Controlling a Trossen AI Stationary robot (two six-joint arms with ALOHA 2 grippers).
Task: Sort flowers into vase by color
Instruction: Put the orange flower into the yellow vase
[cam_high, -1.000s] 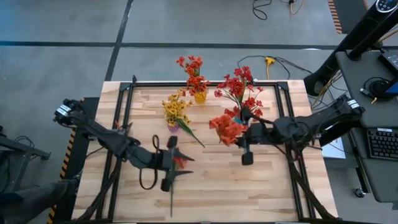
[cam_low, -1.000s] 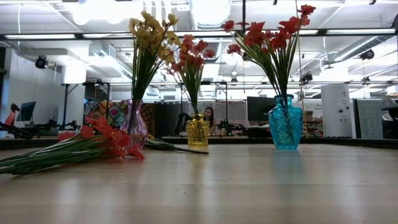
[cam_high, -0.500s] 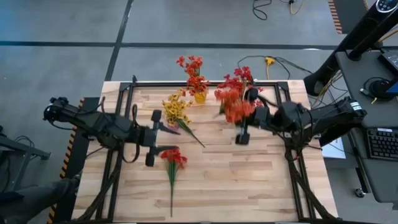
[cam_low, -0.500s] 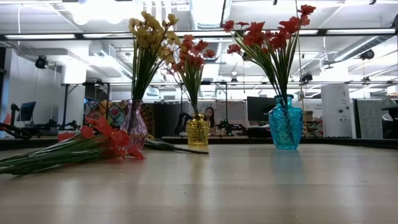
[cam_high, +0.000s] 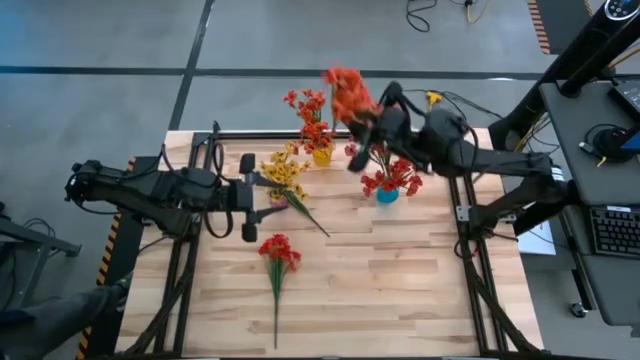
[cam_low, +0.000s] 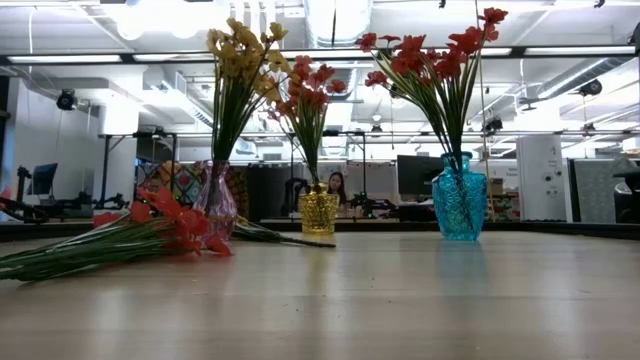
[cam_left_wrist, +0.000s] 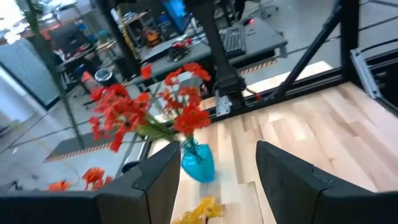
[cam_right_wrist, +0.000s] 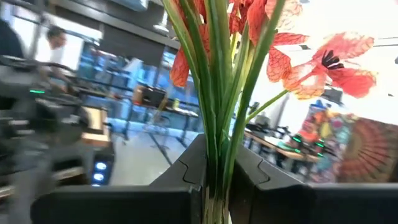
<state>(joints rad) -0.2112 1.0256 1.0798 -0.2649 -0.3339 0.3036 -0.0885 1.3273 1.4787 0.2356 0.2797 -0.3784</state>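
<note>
My right gripper (cam_high: 368, 117) is shut on an orange-red flower spray (cam_high: 345, 92), held high over the table's far edge, between the yellow vase (cam_high: 321, 156) and the blue vase (cam_high: 387, 194). The yellow vase holds orange-red flowers (cam_high: 312, 118). Red flowers (cam_high: 385, 160) stand in the blue vase, and yellow flowers (cam_high: 283, 172) in the purple vase (cam_low: 218, 205). Another red flower (cam_high: 277, 258) lies flat on the table, its stem toward the near edge. My left gripper (cam_high: 252, 197) is open beside the purple vase, with nothing between its fingers (cam_left_wrist: 155, 183). My right gripper pinches the spray's bundled green stems (cam_right_wrist: 214, 152) between its two fingers, below the blossoms (cam_right_wrist: 311, 65). The fingers reach in from the table's right and lie across the stems. The spray is lifted clear of the table, blossoms uppermost.
The three vases stand in a row along the far half of the wooden table (cam_high: 400, 290). A black frame rail (cam_high: 330, 133) runs along the far edge. The near right part of the tabletop is bare wood. Beyond the table, the low view shows desks and a person (cam_low: 335, 188).
My left gripper has drawn back from the lying red flower, rising toward the table's left and far side. That flower stays flat on the table. My right gripper has carried the orange-red spray up from the table's middle toward the far edge, tipping it more upright.
</note>
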